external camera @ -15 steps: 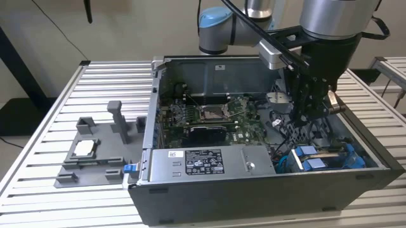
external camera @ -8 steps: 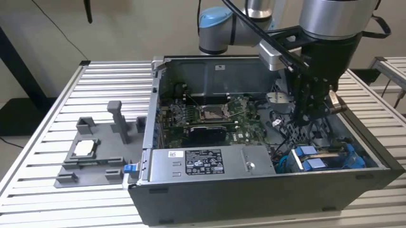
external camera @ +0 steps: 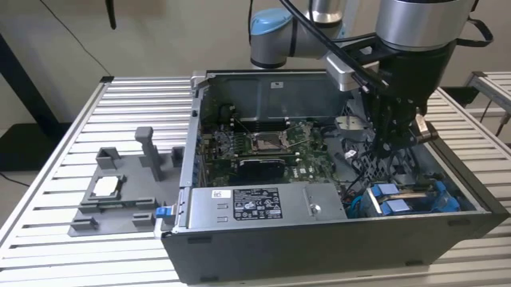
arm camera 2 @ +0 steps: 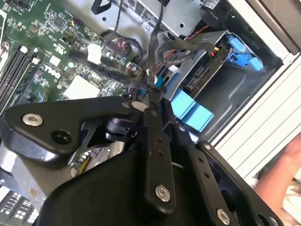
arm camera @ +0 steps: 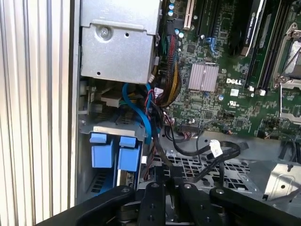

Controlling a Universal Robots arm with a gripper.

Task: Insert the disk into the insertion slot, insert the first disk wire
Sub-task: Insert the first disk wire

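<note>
The gripper (arm camera 2: 149, 98) hangs inside the open case (external camera: 319, 251) with its jaws closing around a thin black wire (arm camera 2: 157, 42). The disk (arm camera 2: 207, 75) already sits in the insertion slot (arm camera 2: 235, 92), a little beyond the jaws and off to one side, its blue carrier tabs (arm camera 2: 190, 110) facing out. I'd guess that wire is light and floppy with a small brittle plug (arm camera 2: 160, 82), so the best hold is right behind the plug.
</note>
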